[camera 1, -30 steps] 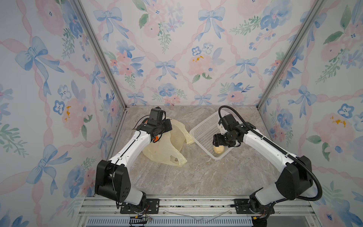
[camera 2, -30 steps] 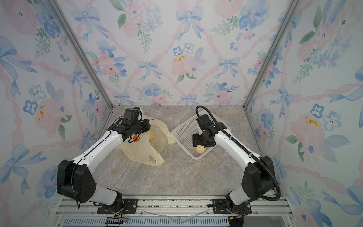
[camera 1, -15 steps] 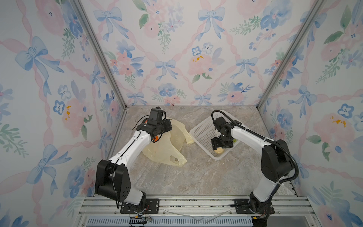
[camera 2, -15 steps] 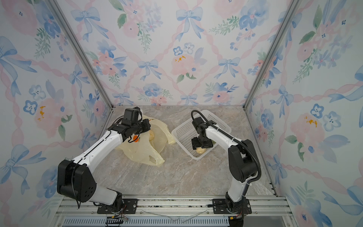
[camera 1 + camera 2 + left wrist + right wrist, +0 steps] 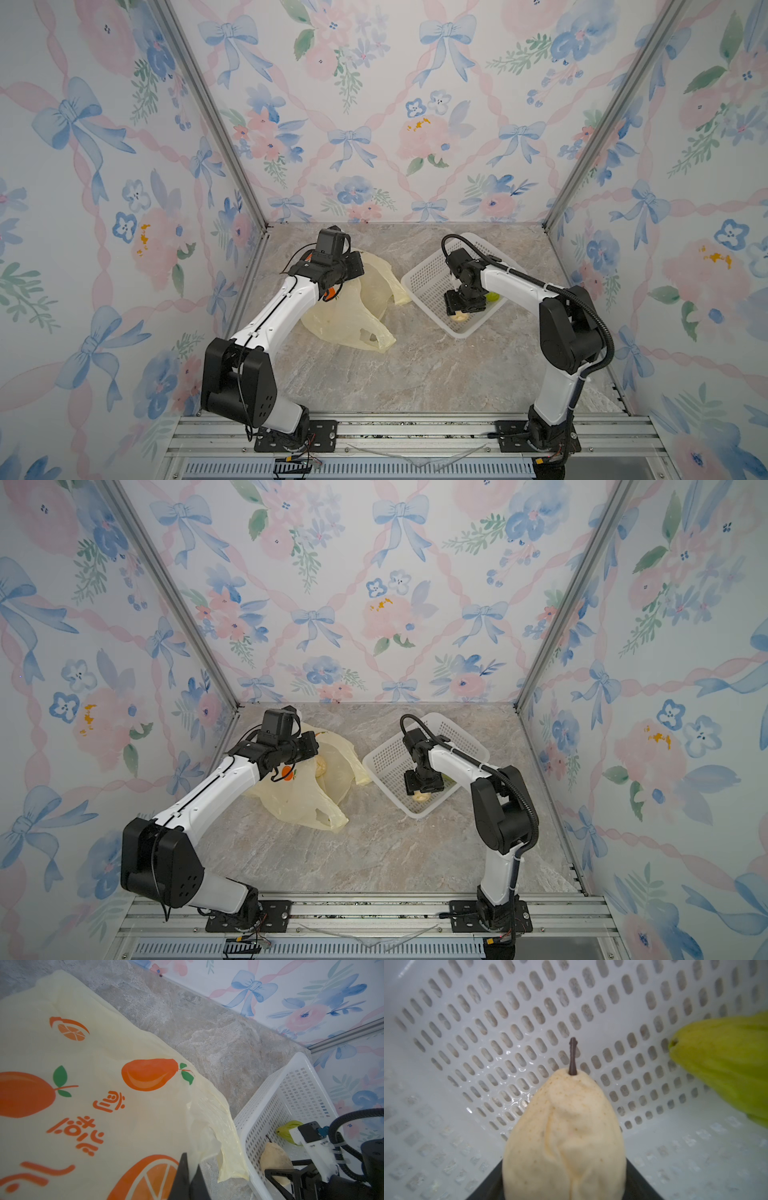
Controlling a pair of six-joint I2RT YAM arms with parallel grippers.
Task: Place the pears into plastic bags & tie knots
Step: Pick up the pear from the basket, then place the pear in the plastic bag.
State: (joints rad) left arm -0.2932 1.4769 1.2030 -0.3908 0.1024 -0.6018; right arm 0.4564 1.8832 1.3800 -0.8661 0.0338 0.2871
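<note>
Closing squarely on the cream pear (image 5: 564,1136) is our step. The right tool (image 5: 460,312) straddles it in the basket (image 5: 428,276) near the tabletop's right edge, a jaw on either side; whether they already clamp it we cannot tell. We should grip the wide belly, then lift clear of the wall. A green pear (image 5: 724,1059) lies beside it. Toward the far left corner, our left tool (image 5: 190,1178) is pinched together on the bag (image 5: 104,1059) edge; a pale pear (image 5: 319,766) seems to lie inside.

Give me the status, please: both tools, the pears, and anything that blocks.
Left tool shut on plastic bag edge. Right tool around cream pear in basket, grip not confirmed. Green pear beside it, apart, not blocking.
</note>
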